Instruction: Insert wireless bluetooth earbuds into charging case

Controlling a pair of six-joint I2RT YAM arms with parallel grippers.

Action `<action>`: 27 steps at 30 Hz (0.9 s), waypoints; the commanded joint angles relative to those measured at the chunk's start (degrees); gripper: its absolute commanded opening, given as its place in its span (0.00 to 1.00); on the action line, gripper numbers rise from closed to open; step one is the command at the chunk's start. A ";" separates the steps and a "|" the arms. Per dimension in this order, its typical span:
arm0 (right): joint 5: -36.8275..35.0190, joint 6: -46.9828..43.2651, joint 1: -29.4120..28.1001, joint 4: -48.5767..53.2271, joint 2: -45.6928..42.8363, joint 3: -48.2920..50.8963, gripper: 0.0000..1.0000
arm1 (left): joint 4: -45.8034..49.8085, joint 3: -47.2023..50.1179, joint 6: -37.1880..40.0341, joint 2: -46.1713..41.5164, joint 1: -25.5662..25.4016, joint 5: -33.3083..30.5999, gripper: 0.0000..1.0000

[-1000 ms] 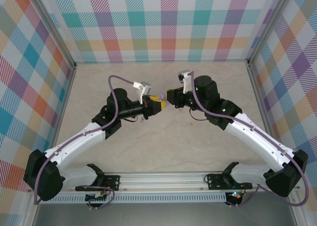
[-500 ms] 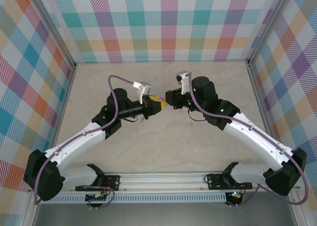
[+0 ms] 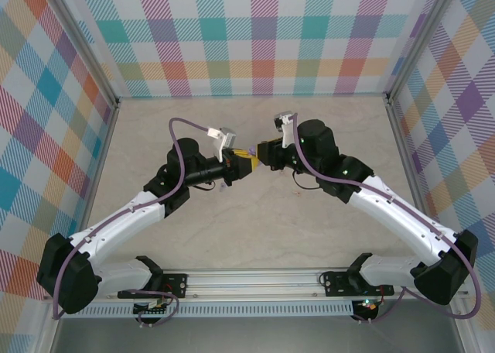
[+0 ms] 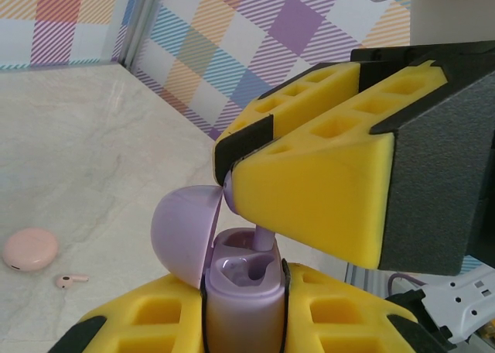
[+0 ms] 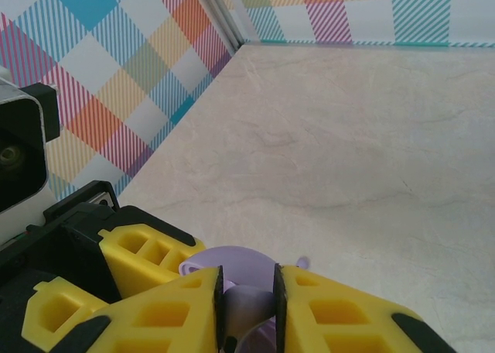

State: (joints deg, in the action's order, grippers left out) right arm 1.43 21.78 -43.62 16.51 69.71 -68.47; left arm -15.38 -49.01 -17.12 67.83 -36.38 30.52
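Purple case (image 4: 241,287) in left hand (image 3: 246,164), earbud (image 4: 261,237) in right hand (image 3: 264,153) — tabletop (image 3: 255,241) open.

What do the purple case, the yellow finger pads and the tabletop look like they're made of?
Purple case: smooth matte plastic, judging by its even soft sheen.
Yellow pads: probably foam or soft rubber, dull and moulded with square pockets.
Tabletop: pale veined marble look, possibly a printed laminate.

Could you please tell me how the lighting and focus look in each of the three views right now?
Top external: soft, even light, only faint shadows on the table. Left wrist: the purple charging case and the purple earbud at its mouth are sharp, the far pink case and pink earbud slightly soft. Right wrist: no glare, table veining crisp.
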 commanded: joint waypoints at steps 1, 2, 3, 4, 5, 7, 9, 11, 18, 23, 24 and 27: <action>0.46 0.36 -1.08 1.70 0.25 0.60 0.27 | -4.37 -1.00 -0.10 -1.79 -0.50 -2.40 0.13; 0.41 0.45 -1.03 1.82 0.25 0.54 0.29 | -4.43 -0.91 0.03 -1.82 -0.58 -2.46 0.14; 0.46 0.50 -1.03 1.97 0.33 0.44 0.30 | -4.57 -0.81 0.06 -1.84 -0.53 -2.41 0.13; 0.58 0.54 -1.03 2.00 0.34 0.35 0.31 | -4.66 -0.73 0.04 -1.83 -0.58 -2.31 0.14; 0.59 0.63 -1.03 2.07 0.34 0.22 0.31 | -4.66 -0.65 0.14 -1.83 -0.56 -2.23 0.13; 0.76 0.59 -1.03 2.23 0.49 0.09 0.32 | -4.49 -0.67 0.17 -1.79 -0.54 -2.13 0.13; 0.92 0.72 -1.03 2.29 0.51 -0.13 0.33 | -4.50 -0.59 0.25 -1.74 -0.53 -2.12 0.14; 0.94 0.72 -1.16 2.48 0.43 -0.33 0.33 | -4.42 -0.47 0.51 -1.87 -0.53 -2.09 0.13; 0.43 0.45 -1.13 3.26 0.26 -1.29 0.39 | -4.26 -0.32 1.72 -2.14 -0.53 -0.03 0.14; -1.08 0.37 -1.12 4.60 -1.73 -1.85 0.47 | -2.48 0.17 3.45 -2.95 -0.54 0.15 0.13; -1.64 0.36 -1.09 5.05 -2.34 -1.85 0.47 | -2.32 0.47 3.82 -3.34 -0.53 0.22 0.14; -2.18 -0.31 -0.87 6.49 -4.00 -1.85 0.47 | -1.18 0.98 5.28 -4.53 -0.56 0.40 0.14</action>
State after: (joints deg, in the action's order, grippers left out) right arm -0.05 22.15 -44.03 20.62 68.05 -68.86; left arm -15.11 -48.90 -14.39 65.95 -36.47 29.67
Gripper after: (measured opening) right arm 0.474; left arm 0.220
